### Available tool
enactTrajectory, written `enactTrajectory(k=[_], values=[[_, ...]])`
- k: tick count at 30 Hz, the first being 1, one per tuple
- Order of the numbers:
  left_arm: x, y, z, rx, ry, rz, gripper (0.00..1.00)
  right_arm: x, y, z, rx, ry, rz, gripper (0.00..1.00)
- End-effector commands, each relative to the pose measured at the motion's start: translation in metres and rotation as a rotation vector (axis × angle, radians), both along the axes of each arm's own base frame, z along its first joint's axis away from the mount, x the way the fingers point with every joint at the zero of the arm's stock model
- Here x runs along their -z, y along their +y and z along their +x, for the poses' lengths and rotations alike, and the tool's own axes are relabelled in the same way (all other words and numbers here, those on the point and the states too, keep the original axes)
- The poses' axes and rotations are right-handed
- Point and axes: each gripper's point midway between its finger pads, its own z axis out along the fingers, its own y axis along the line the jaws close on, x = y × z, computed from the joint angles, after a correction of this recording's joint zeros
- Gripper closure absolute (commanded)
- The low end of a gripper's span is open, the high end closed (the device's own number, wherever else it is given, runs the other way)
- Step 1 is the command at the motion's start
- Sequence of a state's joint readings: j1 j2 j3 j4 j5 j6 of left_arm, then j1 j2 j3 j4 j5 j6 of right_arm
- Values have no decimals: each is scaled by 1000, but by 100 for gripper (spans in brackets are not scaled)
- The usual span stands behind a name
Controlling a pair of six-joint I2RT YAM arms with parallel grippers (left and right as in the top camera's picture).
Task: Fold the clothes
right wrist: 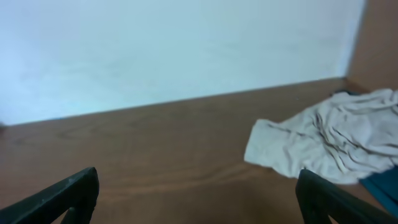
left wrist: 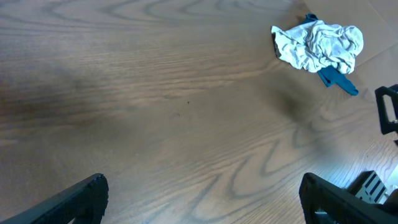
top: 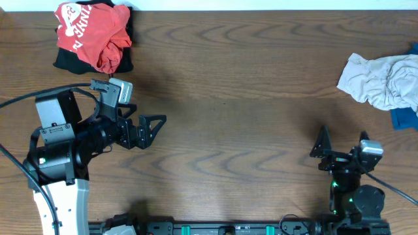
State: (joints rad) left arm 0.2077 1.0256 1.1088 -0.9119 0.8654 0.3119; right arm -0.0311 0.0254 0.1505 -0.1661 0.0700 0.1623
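The clothes lie in two heaps. A crumpled red-orange T-shirt [top: 91,36] with white lettering rests on a black garment [top: 65,62] at the far left corner. A pale grey piece [top: 382,79] lies bunched at the far right, partly over a blue piece [top: 403,117]. My left gripper [top: 155,130] hangs open over bare wood, below and to the right of the red heap. In the left wrist view the left gripper [left wrist: 202,199] holds nothing, and the grey piece [left wrist: 317,46] lies far off. My right gripper [top: 343,140] stands open near the front right. In the right wrist view the right gripper [right wrist: 199,196] is empty, short of the grey piece [right wrist: 329,140].
The wooden table [top: 248,98] spans the view between the two heaps. A white wall [right wrist: 174,50] rises behind the table's far edge. Part of the right arm [left wrist: 388,112] shows at the right edge of the left wrist view.
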Motion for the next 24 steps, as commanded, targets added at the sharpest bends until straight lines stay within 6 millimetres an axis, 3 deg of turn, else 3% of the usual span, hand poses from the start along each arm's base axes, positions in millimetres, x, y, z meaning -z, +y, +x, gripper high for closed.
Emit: enactTrajectory(k=[1,17,24], values=[[-1,-1,0,12,-10,-3,2,6,3,2,-20,-15,-21,1],[-1,-1,0,12,-10,-3,2,8,2,9,-14,-109,-26,1],[-1,-1,0,12,-10,-3,2,43,0,9,-5,33,-35,1]])
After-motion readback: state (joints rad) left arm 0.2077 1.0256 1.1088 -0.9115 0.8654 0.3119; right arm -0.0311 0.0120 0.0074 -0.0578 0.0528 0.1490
